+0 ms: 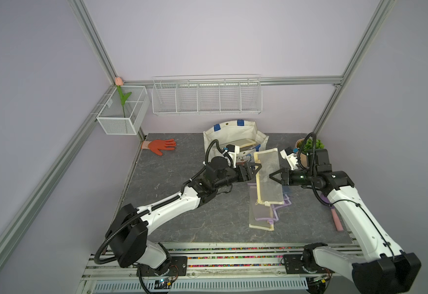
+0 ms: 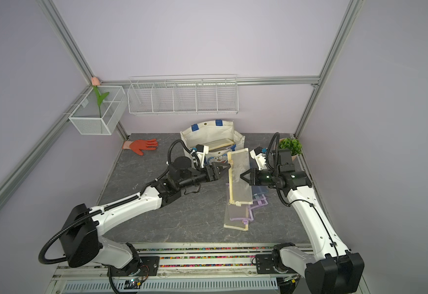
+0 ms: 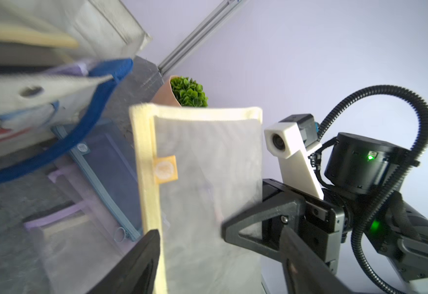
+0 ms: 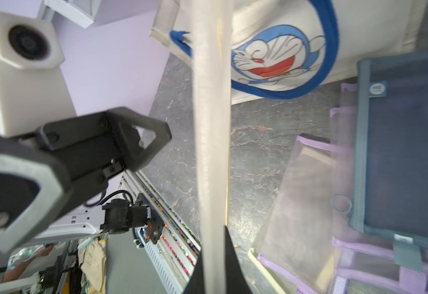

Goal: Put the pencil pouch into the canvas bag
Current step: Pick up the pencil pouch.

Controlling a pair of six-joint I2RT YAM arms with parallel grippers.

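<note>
- Pencil pouch [image 1: 267, 163], a see-through mesh one with cream-yellow trim, is held up outside the canvas bag [image 1: 233, 131]. It sits just in front of the bag's right front corner and above a pile of other pouches.
- At about mid-length, the right gripper [image 1: 271, 176] is clamped on one long edge of the pouch. In the right wrist view the pouch runs edge-on between its two black fingers [image 4: 233, 275].
- On the opposite side, the left gripper [image 1: 255, 170] has its jaws spread and holds nothing. The right wrist view shows bare table between its nearer fingertip and the pouch's trimmed edge.
- Whether the pouch's near end touches the pile below cannot be told.
- At the back of the dark marbled tabletop [image 1: 182, 219], the canvas bag stands open close to the wall. It is cream with blue handles and a cartoon cat face [image 4: 266, 58] on its front.
- Inside the bag lies a cream-trimmed pouch [image 1: 243, 143].
- The pile holds purple-trimmed mesh pouches [image 1: 261, 211] and a blue-trimmed pouch [image 4: 406, 142], overlapping one another flat on the table.
- An orange glove [image 1: 160, 146] lies near the back left corner, well apart from the bag.
- A small potted plant [image 1: 312, 145] stands at the back right, behind the right arm's wrist.
- A white wire rack [image 1: 206, 96] hangs on the back wall, and beside it is a mesh basket [image 1: 117, 124] holding an artificial tulip [image 1: 118, 81].
</note>
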